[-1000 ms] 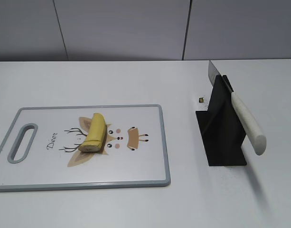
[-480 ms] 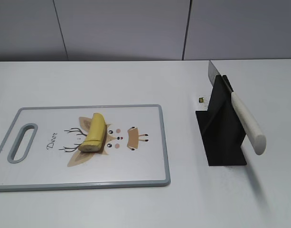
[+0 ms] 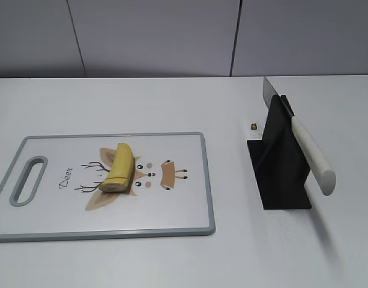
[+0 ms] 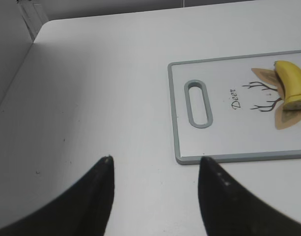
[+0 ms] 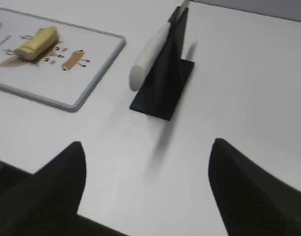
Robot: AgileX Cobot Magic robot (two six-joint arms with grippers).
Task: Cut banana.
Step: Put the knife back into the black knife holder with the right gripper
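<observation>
Nothing cut yet: banana (image 3: 119, 168) is lying on the cutting board (image 3: 190, 210) over the deer print, knife (image 3: 304, 147) sitting in its black stand (image 3: 280, 180) well right of the board. Both grippers, left gripper (image 4: 155, 169) and right gripper (image 5: 148, 152), are hovering spread and empty. Next I'd expect the right one taking the white handle, which is overhanging the stand with open counter (image 3: 171, 102) around.

Lab-like test bench – bare white table (image 3: 171, 102), grey panel wall (image 3: 153, 36).
</observation>
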